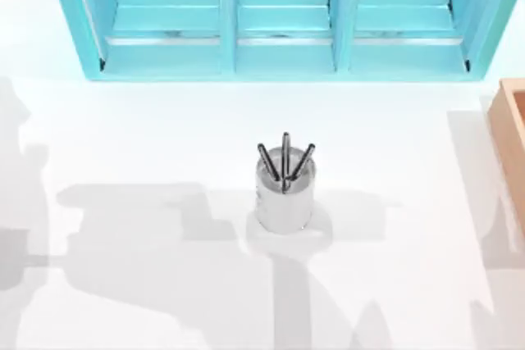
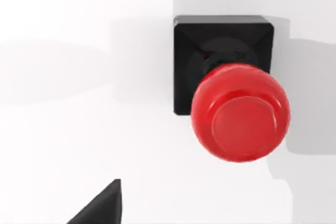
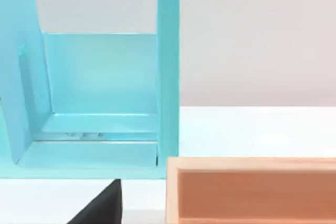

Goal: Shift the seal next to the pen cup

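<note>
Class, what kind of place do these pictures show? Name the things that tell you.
Probably a rendered office desk: a pen cup on a white table, a seal and a blue shelf.

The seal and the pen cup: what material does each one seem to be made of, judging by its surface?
The seal: its red knob looks like glossy plastic, with soft highlights on the dome; the black square base looks matte, maybe plastic or rubber. The pen cup: its silver-white wall is shiny with reflections, so probably polished metal, though glazed ceramic is possible. Its three pens look dark grey, likely plastic.
</note>
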Motion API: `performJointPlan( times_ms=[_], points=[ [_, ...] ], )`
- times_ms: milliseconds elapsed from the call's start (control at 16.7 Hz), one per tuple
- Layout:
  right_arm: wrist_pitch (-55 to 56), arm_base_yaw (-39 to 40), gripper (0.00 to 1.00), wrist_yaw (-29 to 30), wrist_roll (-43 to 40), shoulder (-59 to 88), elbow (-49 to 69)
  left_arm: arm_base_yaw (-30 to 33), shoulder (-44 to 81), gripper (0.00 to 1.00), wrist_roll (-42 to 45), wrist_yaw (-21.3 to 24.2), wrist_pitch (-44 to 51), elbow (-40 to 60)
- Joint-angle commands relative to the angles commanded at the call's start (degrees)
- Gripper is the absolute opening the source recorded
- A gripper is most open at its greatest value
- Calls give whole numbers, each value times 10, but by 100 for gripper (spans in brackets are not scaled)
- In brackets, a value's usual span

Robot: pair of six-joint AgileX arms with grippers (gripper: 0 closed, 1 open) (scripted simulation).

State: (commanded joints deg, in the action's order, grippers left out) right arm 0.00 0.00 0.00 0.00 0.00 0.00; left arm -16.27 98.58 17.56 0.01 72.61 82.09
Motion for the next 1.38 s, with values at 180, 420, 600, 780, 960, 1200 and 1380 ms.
performJointPlan(
  times_ms=[180,420,600,780,960,1200,1380],
  points=[
    [0,0,100,0,0,0,0,-2,11,100,2,0,9,11],
    [0,0,100,0,0,0,0,0,10,100,2,0,6,8],
    [0,0,100,0,0,0,0,-1,21,100,2,0,-34,-26],
    [0,0,100,0,0,0,0,-2,40,100,3,0,-120,-85],
    [0,0,100,0,0,0,0,-4,58,100,5,0,-194,-141],
    [0,0,100,0,0,0,0,-4,64,100,5,0,-213,-159],
    [0,0,100,0,0,0,0,-4,64,92,5,0,-213,-159]
  ],
)
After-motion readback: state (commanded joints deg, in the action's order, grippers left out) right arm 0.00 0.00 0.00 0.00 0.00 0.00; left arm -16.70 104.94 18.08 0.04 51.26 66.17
